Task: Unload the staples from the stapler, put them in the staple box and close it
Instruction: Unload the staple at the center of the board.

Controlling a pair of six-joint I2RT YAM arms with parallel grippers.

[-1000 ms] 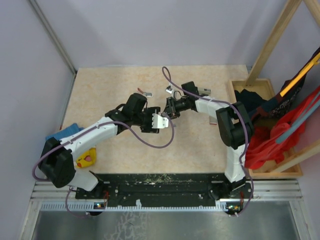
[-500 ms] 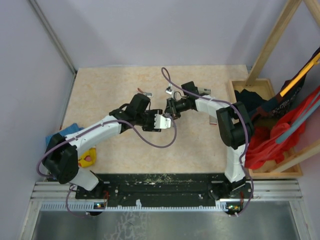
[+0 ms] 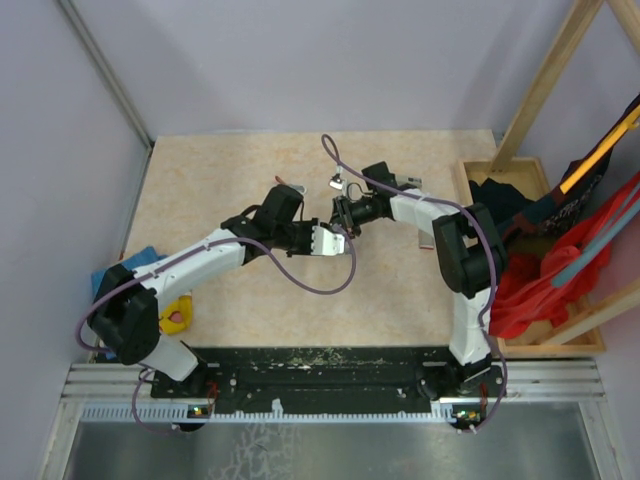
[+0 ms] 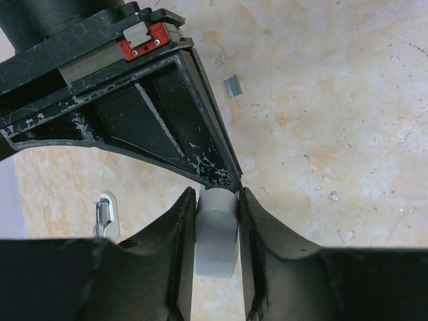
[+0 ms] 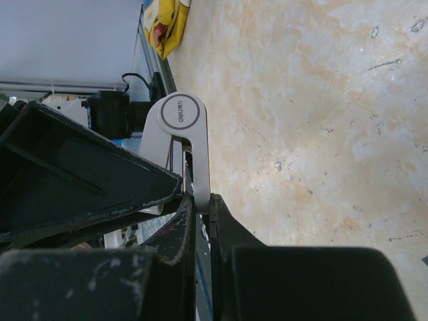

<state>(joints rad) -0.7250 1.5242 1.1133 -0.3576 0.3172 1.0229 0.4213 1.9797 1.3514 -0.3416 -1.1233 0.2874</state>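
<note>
The stapler [image 3: 324,241] looks light grey here and is held in the air between both grippers over the middle of the table. My left gripper [image 3: 333,236] is shut on its blunt grey end [image 4: 217,241]. My right gripper [image 3: 343,221] is shut on the thin arm just past the round hinge [image 5: 183,112] marked with a logo. In the left wrist view a tiny grey staple strip [image 4: 233,85] lies on the table beyond the right gripper's black body [image 4: 134,114]. I cannot see inside the stapler.
A small silver clip-like piece [image 3: 291,186] lies behind the left arm; it also shows in the left wrist view [image 4: 103,215]. Another small piece [image 3: 337,183] lies nearby. A blue cloth [image 3: 130,264] and yellow toy [image 3: 172,316] sit at the left edge. A wooden crate [image 3: 466,178] of clothes stands right.
The left arm has closed its gripper on the stapler, which the right gripper was already holding. The right arm has barely moved.
</note>
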